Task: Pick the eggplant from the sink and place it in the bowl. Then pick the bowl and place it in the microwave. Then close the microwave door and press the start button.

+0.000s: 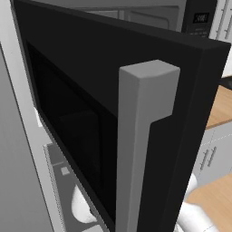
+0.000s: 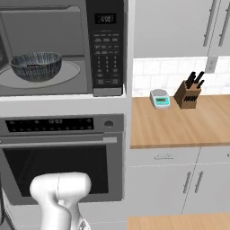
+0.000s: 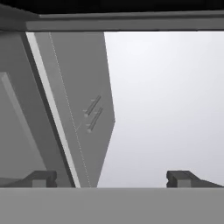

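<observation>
While the microwave door (image 1: pixel 113 113) stood swung wide open, its tall grey handle (image 1: pixel 140 136) close to the left base camera, the bowl (image 2: pixel 36 66) sat on the glass turntable (image 2: pixel 67 74) inside the microwave (image 2: pixel 63 49), left of the keypad (image 2: pixel 107 58). Whether the eggplant lay in the bowl could not be told. In the hand view the tool (image 3: pixel 111 178) had its two dark fingertips (image 3: pixel 41 178) set well apart, holding nothing. A scale (image 2: pixel 160 98) and a knife block (image 2: pixel 188 93) stood on the wooden table (image 2: pixel 179 123) to the right
</observation>
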Controlling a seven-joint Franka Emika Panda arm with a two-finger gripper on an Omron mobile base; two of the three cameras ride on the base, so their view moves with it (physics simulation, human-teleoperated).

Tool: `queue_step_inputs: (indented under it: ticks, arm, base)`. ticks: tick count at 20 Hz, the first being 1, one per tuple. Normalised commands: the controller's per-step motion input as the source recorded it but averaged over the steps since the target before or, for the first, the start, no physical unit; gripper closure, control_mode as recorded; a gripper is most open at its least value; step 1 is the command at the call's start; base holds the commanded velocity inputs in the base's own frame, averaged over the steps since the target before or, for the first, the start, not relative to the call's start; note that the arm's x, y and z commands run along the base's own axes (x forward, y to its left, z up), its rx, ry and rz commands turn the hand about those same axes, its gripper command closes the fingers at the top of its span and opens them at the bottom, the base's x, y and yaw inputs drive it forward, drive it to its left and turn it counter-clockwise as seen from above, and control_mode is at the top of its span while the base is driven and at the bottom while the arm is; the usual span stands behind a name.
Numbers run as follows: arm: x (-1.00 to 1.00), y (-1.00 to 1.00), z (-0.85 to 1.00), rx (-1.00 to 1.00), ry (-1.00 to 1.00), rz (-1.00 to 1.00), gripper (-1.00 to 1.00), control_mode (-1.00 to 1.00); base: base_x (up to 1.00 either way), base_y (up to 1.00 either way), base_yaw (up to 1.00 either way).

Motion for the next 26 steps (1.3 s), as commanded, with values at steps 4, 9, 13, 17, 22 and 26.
queue_step_inputs:
  ticks: [4,9,13,17,22,26]
  arm:
    - [-0.22,0.46,-0.46,0.0,-0.09,0.0,-1.0,-1.0]
    - [0.0,0.42,-0.61,0.0,-0.05,0.0,-1.0,-1.0]
    - [0.0,0.57,-0.56,0.0,-0.02,0.0,-1.0,-1.0]
    - [0.0,0.69,-0.56,0.0,-0.01,0.0,-1.0,-1.0]
    - [0.0,0.74,-0.46,0.0,0.0,0.0,-1.0,-1.0]
    - [0.0,0.84,-0.07,0.0,0.0,-0.03,-1.0,-1.0]
  base:
    - [0.0,0.0,0.0]
    - [0.0,0.0,0.0]
    - [0.0,0.0,0.0]
    - [0.0,0.0,0.0]
    - [0.0,0.0,0.0]
    - [0.0,0.0,0.0]
